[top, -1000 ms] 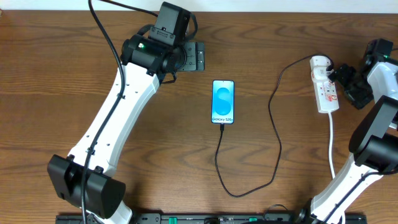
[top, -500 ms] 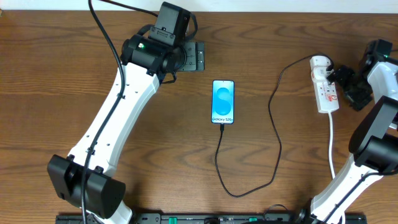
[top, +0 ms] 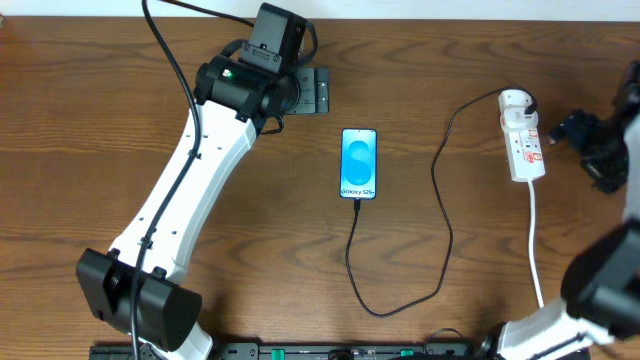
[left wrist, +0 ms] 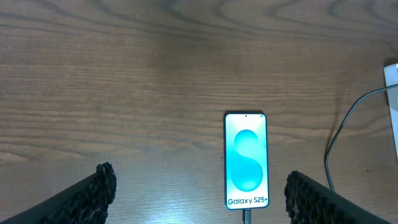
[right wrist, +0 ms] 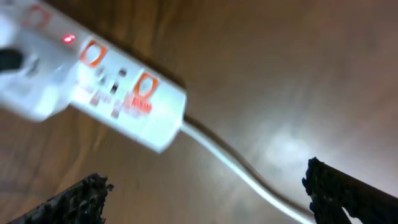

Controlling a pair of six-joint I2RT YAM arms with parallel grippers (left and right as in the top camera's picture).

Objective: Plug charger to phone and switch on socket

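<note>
The phone [top: 359, 163] lies flat mid-table, its screen lit blue and white; it also shows in the left wrist view [left wrist: 246, 160]. The black charger cable [top: 440, 215] runs from the phone's lower end, loops down and right, then up to the white socket strip [top: 523, 142] at the right. In the right wrist view the strip [right wrist: 106, 84] shows a small red light. My left gripper [top: 308, 92] is open and empty, up-left of the phone. My right gripper [top: 590, 145] is open and empty, just right of the strip and apart from it.
The strip's white cord [top: 535, 240] runs down toward the front edge and shows in the right wrist view [right wrist: 249, 171]. The left arm crosses the table's left half. The wooden table [top: 90, 120] ends at the white back edge.
My right gripper has drawn back to the right, away from the socket strip it was touching. The left arm, phone and cable have not moved.
</note>
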